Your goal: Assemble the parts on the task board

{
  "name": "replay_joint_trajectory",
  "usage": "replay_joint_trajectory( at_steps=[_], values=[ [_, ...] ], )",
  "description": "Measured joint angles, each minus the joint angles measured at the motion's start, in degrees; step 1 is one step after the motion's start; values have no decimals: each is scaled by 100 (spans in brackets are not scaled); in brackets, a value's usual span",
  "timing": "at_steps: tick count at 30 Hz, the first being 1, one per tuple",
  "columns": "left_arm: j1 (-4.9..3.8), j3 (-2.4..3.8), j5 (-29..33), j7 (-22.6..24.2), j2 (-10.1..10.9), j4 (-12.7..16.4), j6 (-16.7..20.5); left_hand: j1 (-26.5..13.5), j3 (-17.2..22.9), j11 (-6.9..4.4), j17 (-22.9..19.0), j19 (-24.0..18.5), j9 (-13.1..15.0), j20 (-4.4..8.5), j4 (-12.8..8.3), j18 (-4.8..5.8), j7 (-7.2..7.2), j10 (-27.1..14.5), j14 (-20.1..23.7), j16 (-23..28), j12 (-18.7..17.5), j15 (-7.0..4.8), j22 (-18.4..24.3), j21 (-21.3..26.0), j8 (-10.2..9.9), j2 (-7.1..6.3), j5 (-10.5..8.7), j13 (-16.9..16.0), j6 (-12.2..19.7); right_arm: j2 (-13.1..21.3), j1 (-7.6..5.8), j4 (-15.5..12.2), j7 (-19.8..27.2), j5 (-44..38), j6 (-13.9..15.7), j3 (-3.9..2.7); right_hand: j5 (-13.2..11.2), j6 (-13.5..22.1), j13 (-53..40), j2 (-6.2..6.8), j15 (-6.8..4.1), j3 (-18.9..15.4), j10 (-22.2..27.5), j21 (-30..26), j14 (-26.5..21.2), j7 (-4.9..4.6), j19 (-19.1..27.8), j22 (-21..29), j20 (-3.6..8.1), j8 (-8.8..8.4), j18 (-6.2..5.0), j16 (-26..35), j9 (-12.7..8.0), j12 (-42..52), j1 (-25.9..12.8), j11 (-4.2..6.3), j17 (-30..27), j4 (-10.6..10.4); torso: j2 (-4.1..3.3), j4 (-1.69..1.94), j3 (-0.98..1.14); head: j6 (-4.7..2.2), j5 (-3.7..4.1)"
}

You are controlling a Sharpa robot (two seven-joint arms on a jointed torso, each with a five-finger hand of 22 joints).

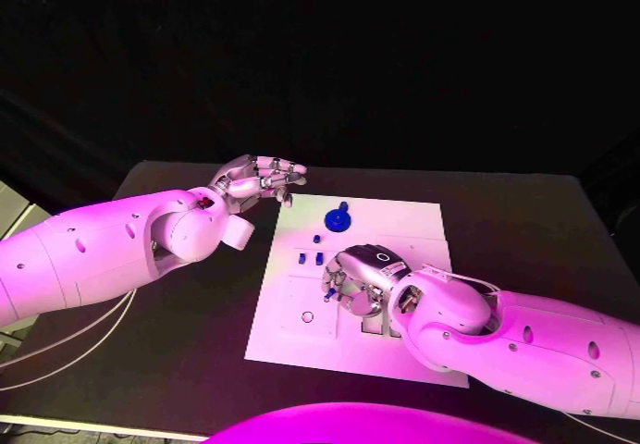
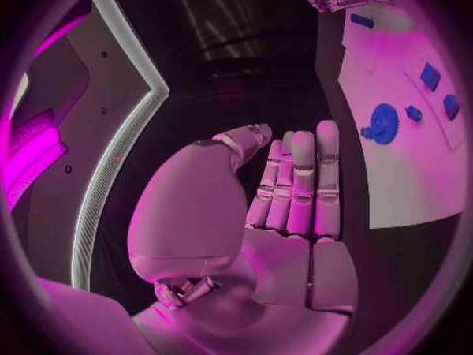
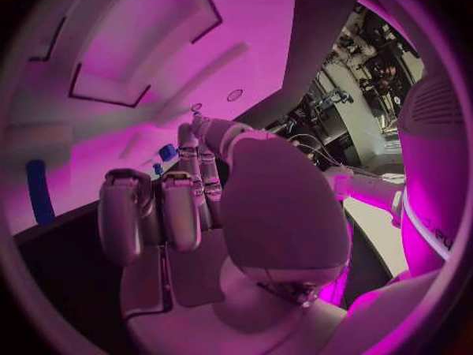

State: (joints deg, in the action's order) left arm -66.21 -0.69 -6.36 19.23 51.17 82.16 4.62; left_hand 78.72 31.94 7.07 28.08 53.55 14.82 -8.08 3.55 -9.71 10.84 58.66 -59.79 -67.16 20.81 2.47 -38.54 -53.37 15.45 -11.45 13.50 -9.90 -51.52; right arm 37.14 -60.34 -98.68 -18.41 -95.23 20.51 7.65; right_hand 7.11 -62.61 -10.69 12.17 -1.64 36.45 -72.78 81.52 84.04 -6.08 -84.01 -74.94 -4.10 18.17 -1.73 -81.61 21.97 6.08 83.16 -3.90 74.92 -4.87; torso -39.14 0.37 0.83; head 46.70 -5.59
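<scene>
Blue part (image 1: 328,289), perhaps in right hand (image 1: 363,276)

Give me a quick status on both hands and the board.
Left hand open, off the board's far left corner. Right hand over the task board, fingers curled at a small blue part; grip unclear. Blue gear untouched.

task board (image 1: 400,231): smooth matt white plate. parts (image 1: 338,220): glossy blue plastic. worktop (image 1: 534,222): matt black. left hand (image 1: 256,176), right hand (image 1: 367,273): polished silver metal.
</scene>
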Motion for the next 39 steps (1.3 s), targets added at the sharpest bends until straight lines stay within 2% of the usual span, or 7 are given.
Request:
replay_joint_trajectory(
  at_steps=[29, 36, 39],
  values=[
    [0, -1, 1, -46, -1, -6, 21, 0, 0, 0, -8, 0, 0, 0, 0, 0, 0, 0, 0, 0, 24, 0, 6, 22, 0, 0, 0, 0, 0, -142, 60, 109, -144, -253, -155, -2, -2, 9, -8, 2, 0, 16, -2, 0, 0, -1, 0, 2, 0, 5, 0, 0, 15, -12, -1, 2, -1, 16, -3, 2, 5, 24, -8],
    [0, -1, 1, -56, 1, -6, 20, 0, 0, 0, -8, 0, 0, 0, 0, 0, 0, 0, 0, 0, 24, 0, 6, 22, 0, 0, 0, 0, 0, -165, 60, 107, -211, -337, -204, -6, 21, 9, -9, 24, 1, 16, -33, -43, 1, -1, 0, 3, 0, 5, 0, 0, 17, -23, -23, 32, -2, 16, -3, 3, 4, 25, -5],
    [0, -1, 1, -60, 2, -6, 19, 0, 0, 0, -8, 0, 0, 0, 0, 0, 0, 0, 0, 0, 23, 0, 6, 22, 0, 0, 0, 0, 0, -179, 61, 107, -212, -347, -218, -4, 24, 69, -22, 60, 1, -8, -53, -77, 1, -61, 0, 3, 0, -12, 0, 0, 32, -63, -79, 52, -2, 40, -3, 2, 3, 26, -5]
  ],
)
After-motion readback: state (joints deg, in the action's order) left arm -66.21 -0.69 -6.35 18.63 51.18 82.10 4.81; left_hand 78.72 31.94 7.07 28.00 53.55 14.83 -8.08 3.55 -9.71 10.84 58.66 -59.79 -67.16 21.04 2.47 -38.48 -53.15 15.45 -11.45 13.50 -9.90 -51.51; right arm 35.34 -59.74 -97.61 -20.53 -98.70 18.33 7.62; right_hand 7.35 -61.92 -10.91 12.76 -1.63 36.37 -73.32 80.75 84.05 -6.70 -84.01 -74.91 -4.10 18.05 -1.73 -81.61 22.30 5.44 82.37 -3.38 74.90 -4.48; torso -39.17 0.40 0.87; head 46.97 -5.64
